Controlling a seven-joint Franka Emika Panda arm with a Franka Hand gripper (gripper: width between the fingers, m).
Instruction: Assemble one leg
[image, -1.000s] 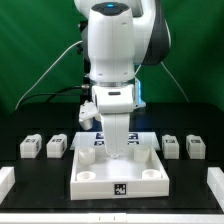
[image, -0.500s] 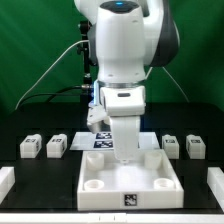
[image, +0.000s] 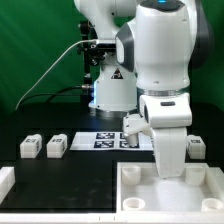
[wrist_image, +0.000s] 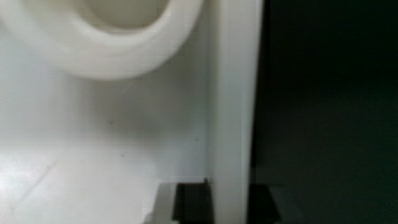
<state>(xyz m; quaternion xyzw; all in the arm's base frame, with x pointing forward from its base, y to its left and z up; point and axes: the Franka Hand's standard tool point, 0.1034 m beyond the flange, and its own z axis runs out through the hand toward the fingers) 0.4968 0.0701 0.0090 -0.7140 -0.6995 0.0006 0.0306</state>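
Observation:
The large white tray-like part (image: 135, 178) lies at the front of the exterior view's right, partly cut off by the picture's edge. My gripper (image: 170, 170) stands over its back rim. In the wrist view the gripper (wrist_image: 230, 205) is shut on the tray's raised rim (wrist_image: 231, 100), with a dark finger (wrist_image: 192, 205) on either side. A round socket (wrist_image: 116, 30) of the tray shows close by. Two legs (image: 30, 147) (image: 56, 146), small white tagged blocks, sit on the exterior view's left. Another leg (image: 197, 147) sits on the right, behind my hand. None is held.
The marker board (image: 100, 139) lies flat at the middle back of the black table. The arm's base (image: 108, 90) stands behind it. A white block (image: 5, 180) sits at the exterior view's front left edge. A green curtain closes the back.
The arm has moved toward the front and the exterior view's right, dragging the tray-like part with it. The marker board is now mostly uncovered. The legs have not moved.

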